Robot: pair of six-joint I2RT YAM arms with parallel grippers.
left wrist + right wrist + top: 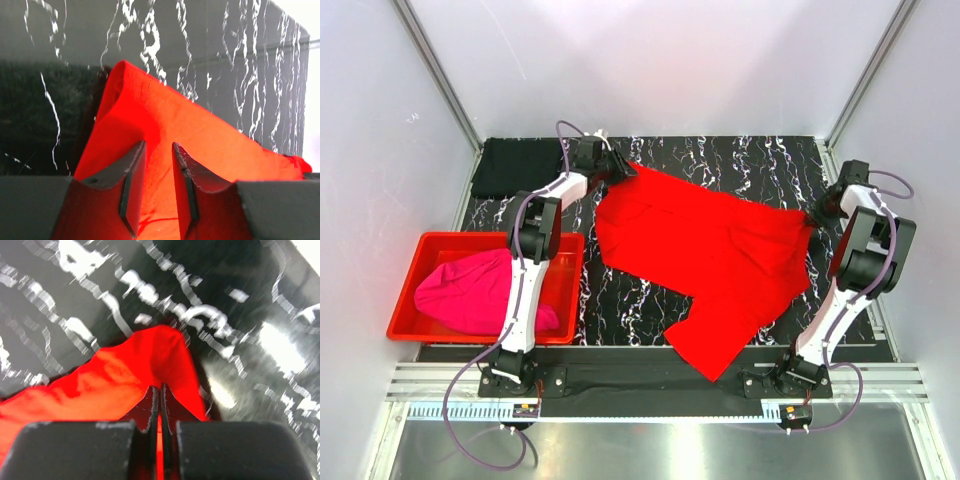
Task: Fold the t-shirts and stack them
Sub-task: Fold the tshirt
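Red cloth is the job in hand: the red t-shirt [720,255] lies spread and unfolded on the surface [740,160] between the two grippers. One corner is raised at the left gripper [617,170] and the opp. edge at the right gripper [817,214]. In the R wrist view the right gripper [159,387] has its jaws pressed together on a thin peak of hem, so it's gripping the shirt. In the L wrist view the left gripper [159,145] has its jaws a little apart w/ red cloth running between them; can't tell if they clamp it or only straddle it. Main risk, imo, is an uneven hold. If L isn't clamped, any lift or pull lets that corner slip, the shirt hangs from R alone and the fold goes skew. R's bite is small, so a hard tug could strip it too. The shirt's tail, on the near side of both grippers, reaches the surface edge by the R arm base and could drag or snag there. The black t-shirt [518,166] sits just left of the L gripper and could get swept along. The magenta t-shirt [480,290] is in the bin [404,290], well to L's near side and out of the way.
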